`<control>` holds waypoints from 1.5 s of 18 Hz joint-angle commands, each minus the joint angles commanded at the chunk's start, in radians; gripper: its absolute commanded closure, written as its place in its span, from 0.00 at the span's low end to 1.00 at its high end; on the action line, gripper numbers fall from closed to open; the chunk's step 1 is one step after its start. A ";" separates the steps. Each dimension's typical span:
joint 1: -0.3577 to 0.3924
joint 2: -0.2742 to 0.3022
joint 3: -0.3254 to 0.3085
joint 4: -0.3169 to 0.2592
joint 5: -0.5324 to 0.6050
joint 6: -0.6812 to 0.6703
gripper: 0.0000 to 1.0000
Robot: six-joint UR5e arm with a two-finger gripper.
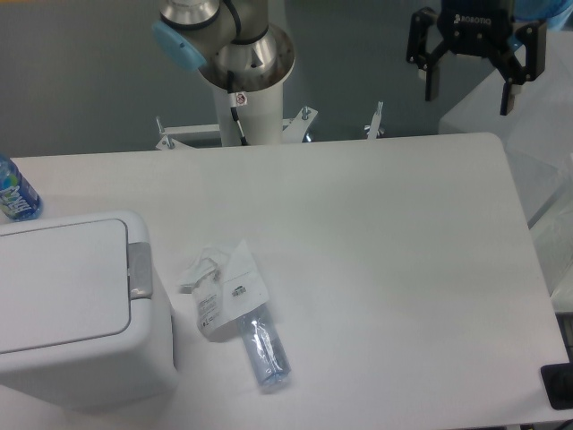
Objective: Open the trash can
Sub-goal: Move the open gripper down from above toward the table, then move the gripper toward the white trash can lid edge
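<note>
The trash can (81,305) is a large boxy white bin at the table's front left. Its flat white lid (58,282) lies closed, and the small grey latch tab (139,269) sits on its right edge. My gripper (469,90) hangs high at the back right, above the table's far edge and far from the bin. Its two black fingers (507,94) stand apart with nothing between them.
A crumpled white wrapper (224,287) and a clear plastic bottle (266,354) lie just right of the bin. A blue-labelled bottle (13,193) stands at the far left edge. The arm's base column (243,90) rises at the back centre.
</note>
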 joint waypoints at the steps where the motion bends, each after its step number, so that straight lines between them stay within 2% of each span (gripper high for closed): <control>1: -0.002 0.000 0.000 0.000 0.000 0.000 0.00; 4: -0.002 0.000 0.003 0.000 -0.003 0.000 0.00; 7: -0.012 0.002 -0.003 0.000 -0.055 -0.043 0.00; 10: -0.043 -0.012 0.008 0.017 -0.107 -0.240 0.00; 12: -0.054 -0.015 0.002 0.079 -0.123 -0.407 0.00; 14: -0.119 -0.032 -0.006 0.148 -0.127 -0.548 0.00; 16: -0.169 -0.047 -0.008 0.185 -0.126 -0.668 0.00; 18: -0.195 -0.058 -0.009 0.215 -0.127 -0.751 0.00; 22: -0.271 -0.077 -0.015 0.221 -0.126 -0.917 0.00; 27: -0.365 -0.124 -0.029 0.256 -0.123 -1.006 0.00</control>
